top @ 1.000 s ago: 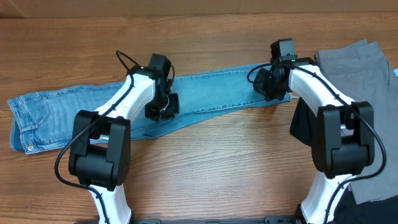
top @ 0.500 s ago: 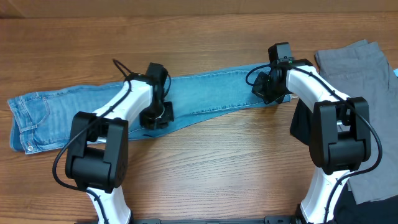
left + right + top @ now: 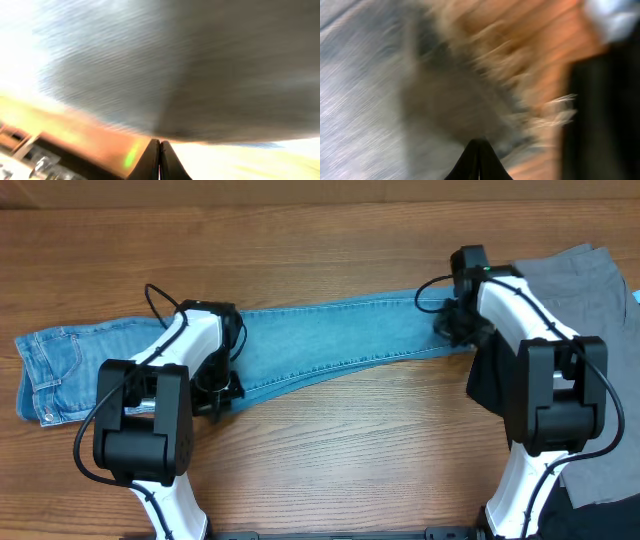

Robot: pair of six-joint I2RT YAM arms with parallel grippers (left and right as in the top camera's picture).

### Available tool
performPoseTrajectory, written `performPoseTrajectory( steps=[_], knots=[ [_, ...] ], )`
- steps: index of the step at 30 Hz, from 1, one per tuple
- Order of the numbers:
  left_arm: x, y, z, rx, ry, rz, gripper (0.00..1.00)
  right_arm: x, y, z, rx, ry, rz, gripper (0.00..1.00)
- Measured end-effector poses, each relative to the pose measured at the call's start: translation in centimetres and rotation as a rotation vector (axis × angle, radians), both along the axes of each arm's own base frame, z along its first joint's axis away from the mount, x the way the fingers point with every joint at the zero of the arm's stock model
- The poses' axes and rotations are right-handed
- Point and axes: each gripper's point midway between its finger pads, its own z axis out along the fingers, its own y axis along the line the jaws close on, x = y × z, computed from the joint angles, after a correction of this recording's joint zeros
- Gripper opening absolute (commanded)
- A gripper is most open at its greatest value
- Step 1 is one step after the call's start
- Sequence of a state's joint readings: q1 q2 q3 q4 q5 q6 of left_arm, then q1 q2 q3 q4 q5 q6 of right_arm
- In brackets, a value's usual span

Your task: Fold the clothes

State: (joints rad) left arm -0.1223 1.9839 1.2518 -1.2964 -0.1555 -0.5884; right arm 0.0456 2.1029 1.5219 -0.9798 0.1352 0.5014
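The clothes in hand are light blue denim jeans [image 3: 340, 335] that lie stretched across the table, waist at the left and leg hems at the right. My left gripper [image 3: 215, 392] sits at the near edge of the thigh part. In the blurred left wrist view its fingers [image 3: 160, 142] are pressed together at the rim of the denim [image 3: 175, 65]. My right gripper [image 3: 452, 328] is at the hem end. In the blurred right wrist view it [image 3: 479, 142] is shut under the frayed hem [image 3: 485, 65].
A grey garment [image 3: 585, 300] lies at the right edge, close to the right arm. A black garment [image 3: 488, 385] lies under that arm, and it [image 3: 605, 115] also fills the right side of the right wrist view. Bare wooden table [image 3: 350, 440] lies in front of the jeans.
Both grippers have closed. The left arm has moved left and toward the near side, the right arm to the right, and the jeans leg between them now lies drawn out flatter.
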Motion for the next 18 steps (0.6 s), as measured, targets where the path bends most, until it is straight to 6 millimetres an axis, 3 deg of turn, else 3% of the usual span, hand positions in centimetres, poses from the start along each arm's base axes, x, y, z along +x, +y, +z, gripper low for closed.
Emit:
performPoseTrajectory(
  steps=[4, 8, 10, 11, 14, 16, 17, 18],
  knots=[
    [0.0, 0.9, 1.2, 0.065, -0.026, 0.013, 0.04, 0.7, -1.4, 2.1, -0.060, -0.002, -0.014, 0.04],
    [1.5, 1.1, 3.7, 0.075, -0.156, 0.026, 0.09, 2.3, -1.7, 5.0, -0.078, -0.042, -0.017, 0.04],
    [2.9, 1.0, 5.0, 0.063, -0.250, 0.031, 0.35, 3.3, -1.5, 6.3, -0.066, -0.076, -0.016, 0.11],
    [4.1, 0.8, 5.8, 0.049, -0.319, 0.028, 0.43, 3.5, -1.4, 6.6, -0.060, -0.087, -0.015, 0.21],
    [7.2, -0.2, 7.9, -0.020, -0.494, -0.001, 0.73, 4.8, 0.3, 7.3, 0.033, -0.131, 0.037, 0.73],
    [8.2, -0.8, 8.6, -0.057, -0.547, -0.021, 0.87, 5.1, 1.5, 7.3, 0.099, -0.140, 0.072, 0.75],
    [8.4, -0.9, 8.6, -0.067, -0.553, -0.027, 0.91, 5.1, 2.2, 7.3, 0.125, -0.141, 0.097, 0.67],
    [8.5, -1.1, 8.4, -0.079, -0.548, -0.039, 0.90, 5.1, 2.7, 7.3, 0.148, -0.142, 0.111, 0.53]
  ],
)
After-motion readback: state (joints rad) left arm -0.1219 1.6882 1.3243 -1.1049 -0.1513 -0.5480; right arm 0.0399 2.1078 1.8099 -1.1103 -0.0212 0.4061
